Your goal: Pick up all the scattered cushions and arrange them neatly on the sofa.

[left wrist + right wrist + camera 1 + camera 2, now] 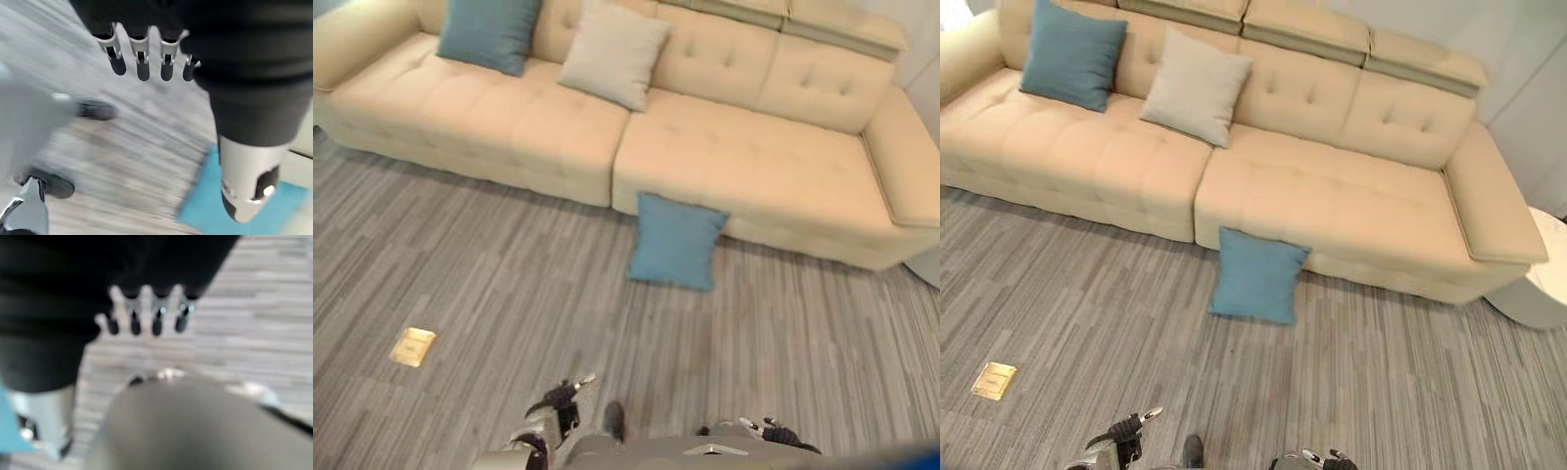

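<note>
A blue cushion (674, 241) stands on the grey floor, leaning against the front of the beige sofa (754, 166) near its middle seam. On the sofa's seat, another blue cushion (487, 31) leans against the backrest at the left, with a beige cushion (612, 54) propped beside it. My left hand (558, 397) hangs low near my body, well short of the floor cushion; its fingers (142, 54) are straight and hold nothing, and the floor cushion (210, 215) shows past its thumb. My right hand (773, 431) also hangs low, its fingers (146, 316) straight and empty.
A brass floor plate (413, 347) is set into the carpet to my left. A white round table (1542, 284) stands beside the sofa's right arm. Open striped carpet lies between me and the sofa.
</note>
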You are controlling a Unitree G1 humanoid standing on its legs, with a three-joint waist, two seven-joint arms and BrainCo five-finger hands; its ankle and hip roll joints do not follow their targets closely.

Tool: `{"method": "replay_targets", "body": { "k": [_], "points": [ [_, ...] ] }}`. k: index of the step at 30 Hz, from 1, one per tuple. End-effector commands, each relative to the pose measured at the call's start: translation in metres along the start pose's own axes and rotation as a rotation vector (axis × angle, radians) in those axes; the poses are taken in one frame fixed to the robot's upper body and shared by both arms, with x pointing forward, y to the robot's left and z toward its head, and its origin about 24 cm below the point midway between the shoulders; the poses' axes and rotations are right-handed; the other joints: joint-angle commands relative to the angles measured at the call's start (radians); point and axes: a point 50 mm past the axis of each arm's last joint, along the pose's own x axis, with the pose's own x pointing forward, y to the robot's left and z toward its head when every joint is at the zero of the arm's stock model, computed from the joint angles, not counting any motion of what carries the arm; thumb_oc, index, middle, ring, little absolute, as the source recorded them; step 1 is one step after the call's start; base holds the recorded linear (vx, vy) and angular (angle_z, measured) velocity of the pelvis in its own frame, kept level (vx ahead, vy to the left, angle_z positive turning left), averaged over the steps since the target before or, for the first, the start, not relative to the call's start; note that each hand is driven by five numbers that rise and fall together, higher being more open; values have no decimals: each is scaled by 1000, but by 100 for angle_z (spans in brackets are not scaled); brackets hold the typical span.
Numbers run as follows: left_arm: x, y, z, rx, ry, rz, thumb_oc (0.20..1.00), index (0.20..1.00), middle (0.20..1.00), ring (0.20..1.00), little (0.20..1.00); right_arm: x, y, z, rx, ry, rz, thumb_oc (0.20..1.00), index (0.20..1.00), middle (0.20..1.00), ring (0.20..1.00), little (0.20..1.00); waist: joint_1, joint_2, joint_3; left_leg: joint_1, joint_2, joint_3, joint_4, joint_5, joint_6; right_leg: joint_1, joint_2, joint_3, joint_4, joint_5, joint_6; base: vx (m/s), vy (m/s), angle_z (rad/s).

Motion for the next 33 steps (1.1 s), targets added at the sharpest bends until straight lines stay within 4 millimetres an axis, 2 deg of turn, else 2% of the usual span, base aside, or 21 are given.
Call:
{"method": "replay_targets", "body": {
  "k": [1,4,6,7,9,11,12,13,14,15,16,17,18,20,21,22,23,24,25,30,33],
  "points": [
    [-1,-7,-10,36,22,3,1000,1000,1000,1000,1000,-2,-5,-15,-15,62,-37,1000,1000,1000,1000,1000,-11,-30,49,81,-26,-63,99,-101,16,84,4,-25,-288,284,36,363,11,-1],
    [-3,-9,-20,83,43,21,1000,1000,1000,1000,1000,-4,-15,-25,-30,97,-94,1000,1000,1000,1000,1000,-12,-35,45,141,-52,-73,114,-150,13,103,-7,-81,-308,308,16,407,-26,6],
    [-5,-11,-31,83,59,-4,1000,1000,1000,1000,1000,-7,-21,-36,-8,139,-130,1000,1000,1000,1000,1000,-16,-29,30,179,-54,-87,108,-172,6,134,-8,-78,-298,311,-21,339,-85,28],
    [-5,-11,-31,83,59,-4,1000,1000,1000,1000,1000,-7,-21,-36,-8,139,-130,1000,1000,1000,1000,1000,-16,-29,30,179,-54,-87,108,-172,6,134,-8,-78,-298,311,-21,325,-146,35],
    [-11,-17,-51,32,106,-96,1000,1000,1000,1000,1000,-12,-27,-53,51,219,-149,1000,1000,1000,1000,1000,-18,4,1,225,-23,-87,99,-173,-20,142,4,-95,-237,264,-57,360,-213,16],
    [-12,-17,-55,38,120,-109,1000,1000,1000,1000,1000,-14,-28,-58,61,240,-149,1000,1000,1000,1000,1000,-19,12,-6,227,-13,-84,109,-168,-31,145,9,-96,-220,248,-66,193,-152,-8],
    [-13,-16,-60,66,139,-115,1000,1000,1000,1000,1000,-17,-30,-67,77,286,-152,1000,1000,1000,1000,1000,-24,25,-17,232,4,-77,149,-152,-60,161,24,-101,-209,229,-83,278,-283,-20],
    [-14,-13,-64,114,147,-96,1000,1000,1000,1000,1000,-19,-35,-73,72,315,-170,1000,1000,1000,1000,1000,-31,30,-25,158,41,-47,368,-82,-138,205,42,-95,-220,207,-107,274,-283,-8],
    [-14,-13,-63,114,147,-96,1000,1000,1000,1000,1000,-19,-35,-73,72,315,-170,1000,1000,1000,1000,1000,-33,28,-28,153,39,-49,367,-80,-138,202,40,-97,-221,208,-107,189,-283,-6],
    [-13,-13,-60,127,131,-77,1000,1000,1000,1000,1000,-20,-37,-74,69,319,-180,1000,1000,1000,1000,1000,-37,25,-22,90,78,-35,524,-28,-179,222,49,-94,-223,190,-118,112,-223,-5],
    [-12,-10,-54,126,106,-42,1000,1000,1000,1000,1000,-20,-41,-71,65,313,-205,1000,1000,1000,1000,1000,-27,24,-11,33,99,-40,660,9,-194,241,64,-86,-224,172,-130,153,-316,-11],
    [-10,-9,-45,112,67,-10,1000,1000,1000,1000,1000,-17,-43,-64,63,283,-218,1000,1000,1000,1000,1000,-17,13,10,-90,99,-53,759,-21,-158,258,64,-73,-226,143,-136,109,-215,11],
    [-10,-9,-45,112,67,-9,1000,1000,1000,1000,1000,-17,-43,-64,63,283,-217,1000,1000,1000,1000,1000,-20,11,7,-94,95,-55,757,-18,-157,255,60,-75,-226,144,-135,183,-146,6],
    [-8,-15,-36,85,25,-23,1000,1000,1000,1000,1000,-16,-40,-61,93,274,-215,1000,1000,1000,1000,1000,6,7,26,-166,50,-50,550,-85,-101,317,75,-75,-260,135,-123,273,-54,2],
    [-8,-14,-34,93,18,-28,1000,1000,1000,1000,1000,-15,-35,-60,89,275,-205,1000,1000,1000,1000,1000,13,6,30,-172,49,-52,432,-50,-90,337,83,-73,-273,132,-117,173,2,-9],
    [-8,-14,-33,94,18,-28,1000,1000,1000,1000,1000,-15,-35,-60,89,275,-205,1000,1000,1000,1000,1000,12,3,29,-170,45,-52,424,-44,-89,337,79,-74,-273,133,-117,216,5,-11],
    [-7,-9,-29,119,13,-20,1000,1000,1000,1000,1000,-14,-27,-59,67,283,-187,1000,1000,1000,1000,1000,25,7,32,-176,55,-67,296,25,-88,371,98,-70,-292,127,-109,251,-32,-49],
    [-7,-1,-34,103,47,-6,1000,1000,1000,1000,1000,-14,-16,-65,33,297,-168,1000,1000,1000,1000,1000,42,-1,27,-136,31,-132,218,18,-84,400,110,-45,-300,125,-101,399,-31,-42],
    [-10,9,-45,82,97,25,1000,1000,1000,1000,1000,-16,-10,-69,27,293,-167,1000,1000,1000,1000,1000,37,-7,17,-91,25,-146,186,22,-67,411,118,-39,-292,114,-95,365,-14,-56],
    [-19,32,-73,34,217,90,1000,1000,1000,1000,1000,-18,-5,-75,62,278,-162,1000,1000,1000,1000,1000,24,-14,-20,20,24,-112,90,31,-36,434,125,-1,-292,91,-86,186,61,-31],
    [-21,31,-83,64,271,85,1000,1000,1000,1000,1000,-22,-3,-84,35,299,-170,1000,1000,1000,1000,1000,12,-19,-42,61,22,-73,52,28,-23,439,122,20,-298,88,-73,131,123,-26]
  ]
}}
